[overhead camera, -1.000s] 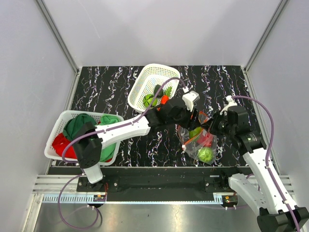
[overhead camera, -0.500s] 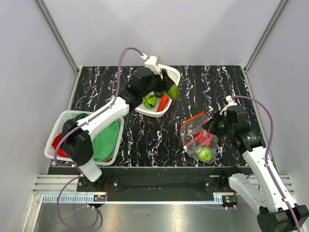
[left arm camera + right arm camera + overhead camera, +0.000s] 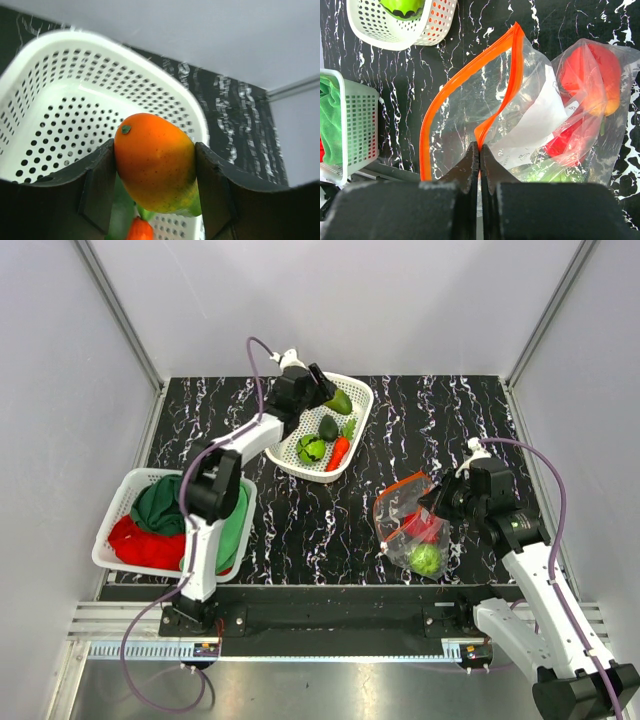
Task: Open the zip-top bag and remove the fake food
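The clear zip-top bag lies open on the black marbled table, its orange zip strip curled apart. My right gripper is shut on one side of that strip, at the bag's back right edge. Fake food is still inside the bag: a red pepper and a green round piece. My left gripper is shut on an orange-green fake fruit, held just above the white mesh basket at the back. A green piece and an orange-red carrot lie in that basket.
A second white mesh basket with red and green cloths stands at the left front. Grey walls close in the table on three sides. The right arm's cable loops over the table's right side.
My left arm has swung from the bag's mouth up to the back basket, carrying the orange-green fruit. The right gripper and the bag have stayed in place.
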`<state>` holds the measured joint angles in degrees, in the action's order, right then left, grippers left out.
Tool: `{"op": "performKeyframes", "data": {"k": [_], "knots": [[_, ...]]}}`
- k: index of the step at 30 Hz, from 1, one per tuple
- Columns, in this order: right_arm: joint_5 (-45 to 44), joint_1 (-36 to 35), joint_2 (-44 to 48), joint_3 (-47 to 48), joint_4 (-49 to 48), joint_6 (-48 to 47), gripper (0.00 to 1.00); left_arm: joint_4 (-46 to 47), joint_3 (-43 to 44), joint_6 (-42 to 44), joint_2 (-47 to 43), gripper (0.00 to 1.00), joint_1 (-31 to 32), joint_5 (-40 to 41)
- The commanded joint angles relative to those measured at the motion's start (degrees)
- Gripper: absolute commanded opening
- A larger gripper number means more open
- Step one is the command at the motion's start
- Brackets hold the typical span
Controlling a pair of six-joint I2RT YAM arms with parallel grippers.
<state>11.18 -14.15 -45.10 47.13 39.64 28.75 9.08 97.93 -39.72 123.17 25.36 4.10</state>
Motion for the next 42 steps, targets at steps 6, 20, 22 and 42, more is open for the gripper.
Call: {"op": "performKeyframes", "data": {"k": [6,20,22,42], "knots": [[-0.1,-0.3,-0.2,0.5,-2.3,-1.1,0.0,0.9,11.0,-9.4,11.3,0.36,-1.6,-0.7],[1.4,-0.2,0.0,3.2,0.4,-1.8,0.0,1.0,-6.0,1.6,-9.2,0.87,-1.5,-11.6],[1.8,-0.3,0.5,3.6,0.7,-1.9,0.0,3.4,-9.8,1.7,-16.3,0.82,0.4,-14.5],[5.1,-0.3,1.8,8.3,5.4,-2.0,0.0,-11.1,-26.4,15.5,-30.5,0.07,32.9,-9.1]]}}
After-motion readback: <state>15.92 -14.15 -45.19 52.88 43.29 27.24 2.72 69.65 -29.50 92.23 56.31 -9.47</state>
